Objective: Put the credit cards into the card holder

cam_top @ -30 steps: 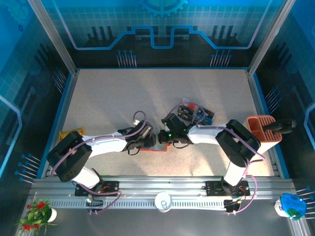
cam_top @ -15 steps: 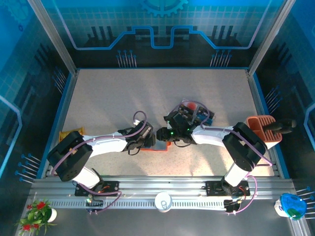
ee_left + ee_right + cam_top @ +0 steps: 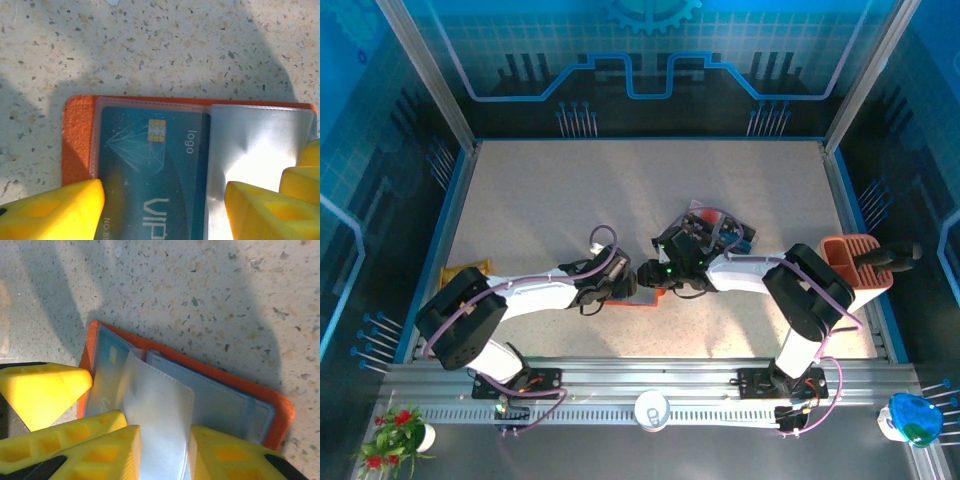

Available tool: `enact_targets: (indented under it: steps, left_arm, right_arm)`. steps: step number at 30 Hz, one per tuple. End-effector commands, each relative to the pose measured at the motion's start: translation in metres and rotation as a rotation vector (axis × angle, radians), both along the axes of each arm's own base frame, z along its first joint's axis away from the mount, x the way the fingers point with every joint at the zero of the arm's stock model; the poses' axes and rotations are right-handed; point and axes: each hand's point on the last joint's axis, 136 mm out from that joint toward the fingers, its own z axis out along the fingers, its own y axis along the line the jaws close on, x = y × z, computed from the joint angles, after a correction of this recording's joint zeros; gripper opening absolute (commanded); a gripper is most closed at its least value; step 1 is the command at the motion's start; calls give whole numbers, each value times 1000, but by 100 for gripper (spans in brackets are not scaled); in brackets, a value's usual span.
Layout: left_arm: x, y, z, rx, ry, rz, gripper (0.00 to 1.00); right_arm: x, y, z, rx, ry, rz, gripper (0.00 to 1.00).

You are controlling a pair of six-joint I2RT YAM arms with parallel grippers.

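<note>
Speckled worktop (image 3: 150,40) with an open orange holder (image 3: 77,135), teal card (image 3: 150,165) inside; left gripper (image 3: 164,192) gapes wide over it, right gripper (image 3: 165,440) narrowly parted astride a clear sleeve (image 3: 160,400).

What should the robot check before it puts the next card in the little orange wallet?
1. Card holder lies open on the table: ok.
2. Teal VIP card sits under its clear pocket: ok.
3. Left gripper open, fingers straddling the holder: ok.
4. Right gripper has the clear sleeve flap between its fingers; firmly pinched: cannot tell.
5. Spare cards lie in a pile beyond the right arm: ok.
</note>
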Motion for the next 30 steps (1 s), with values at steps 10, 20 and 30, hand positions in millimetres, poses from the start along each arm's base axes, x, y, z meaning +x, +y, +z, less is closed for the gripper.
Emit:
enact_targets:
  steps: [10, 20, 30]
  left_arm:
    - [-12, 25, 34, -18, -41, 47, 80]
    - [-21, 61, 41, -56, -73, 145, 84]
    - [-34, 89, 43, -71, -92, 208, 86]
  right_arm:
    - [-1, 27, 38, 141, -14, 51, 31]
    - [-2, 49, 57, 157, -31, 73, 51]
    - [3, 81, 42, 138, 4, 90, 55]
